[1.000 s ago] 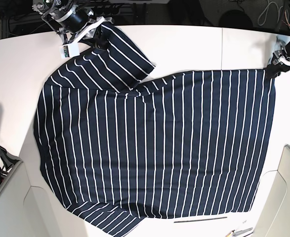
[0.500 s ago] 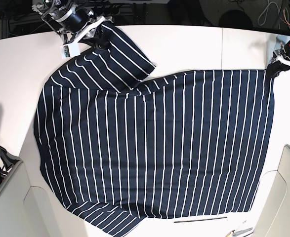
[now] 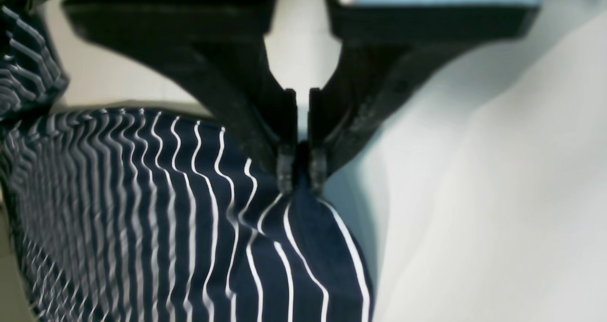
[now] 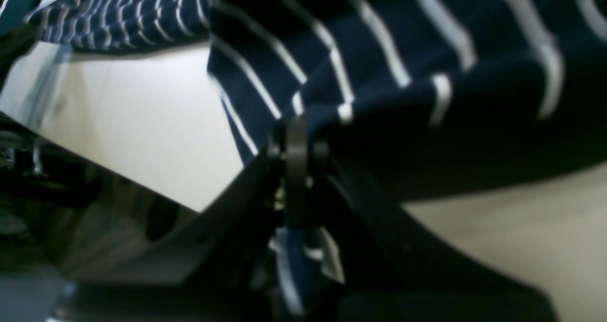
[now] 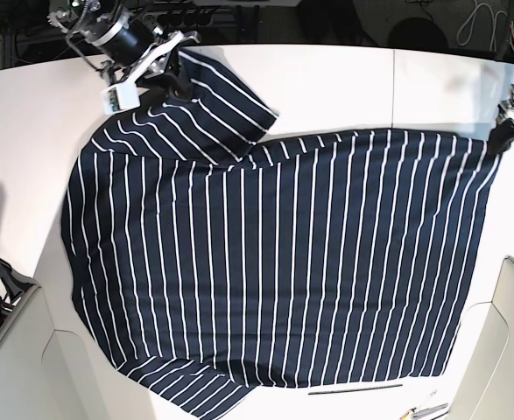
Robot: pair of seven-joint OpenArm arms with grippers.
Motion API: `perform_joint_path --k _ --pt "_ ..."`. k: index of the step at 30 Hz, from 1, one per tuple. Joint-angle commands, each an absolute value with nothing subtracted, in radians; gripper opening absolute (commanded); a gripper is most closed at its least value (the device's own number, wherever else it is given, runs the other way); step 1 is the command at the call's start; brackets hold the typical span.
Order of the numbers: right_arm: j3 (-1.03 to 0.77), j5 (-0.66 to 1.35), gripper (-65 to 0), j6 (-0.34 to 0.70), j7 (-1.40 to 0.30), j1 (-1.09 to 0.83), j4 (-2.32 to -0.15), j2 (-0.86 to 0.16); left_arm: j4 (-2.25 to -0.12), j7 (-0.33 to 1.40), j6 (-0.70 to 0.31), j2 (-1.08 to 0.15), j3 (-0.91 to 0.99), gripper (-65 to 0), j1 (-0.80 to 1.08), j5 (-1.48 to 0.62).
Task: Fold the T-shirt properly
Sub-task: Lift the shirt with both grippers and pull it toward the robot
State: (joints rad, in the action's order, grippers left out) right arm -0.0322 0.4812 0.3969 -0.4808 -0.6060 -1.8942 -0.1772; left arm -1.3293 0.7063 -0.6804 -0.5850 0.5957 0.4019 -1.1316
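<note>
T-shirt [image 5: 283,262] lay spread on white tabletop [image 5: 344,87]; right end effector [image 5: 179,77] pinched one sleeve, left end effector [image 5: 507,122] a hem corner.

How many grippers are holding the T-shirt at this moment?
2. The right gripper pinches a sleeve at the table's far corner; the left gripper pinches the opposite far corner of the T-shirt. Both have their jaws shut on cloth.

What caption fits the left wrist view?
Left gripper pinches a corner of the striped navy T-shirt above the white table.
</note>
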Motion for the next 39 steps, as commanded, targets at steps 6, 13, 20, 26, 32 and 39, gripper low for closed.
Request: perform_joint_path --k 6,13,20,26,32,39 --pt "-0.099 0.537 -65.0 0.408 -0.483 -0.609 -2.0 -0.179 -1.385 0.696 -0.698 -0.618 0.616 -65.0 0.402 -1.153" --pt "-0.16 0.542 -65.0 0.408 -0.483 -0.533 -2.02 -0.18 -1.39 0.599 -0.698 -0.618 0.616 -65.0 0.372 -1.104" --pt "-0.186 0.496 -65.0 0.406 -0.487 -0.397 -1.998 -0.18 -1.389 0.594 -0.698 -0.618 0.592 -65.0 0.269 -0.996" --pt "-0.186 0.467 -65.0 0.405 -0.492 -0.252 -1.904 -0.194 -1.389 0.519 -0.675 -0.618 0.554 -65.0 0.189 -0.862" --pt "-0.186 0.467 -65.0 0.409 -0.501 -0.099 -1.795 -0.231 -1.388 0.459 -0.6 -0.618 0.447 -65.0 0.132 -0.731" --pt "-0.183 0.436 -65.0 0.408 -0.506 0.084 -1.668 -0.266 -1.386 0.422 -0.533 -0.618 0.397 -65.0 0.039 -0.66"
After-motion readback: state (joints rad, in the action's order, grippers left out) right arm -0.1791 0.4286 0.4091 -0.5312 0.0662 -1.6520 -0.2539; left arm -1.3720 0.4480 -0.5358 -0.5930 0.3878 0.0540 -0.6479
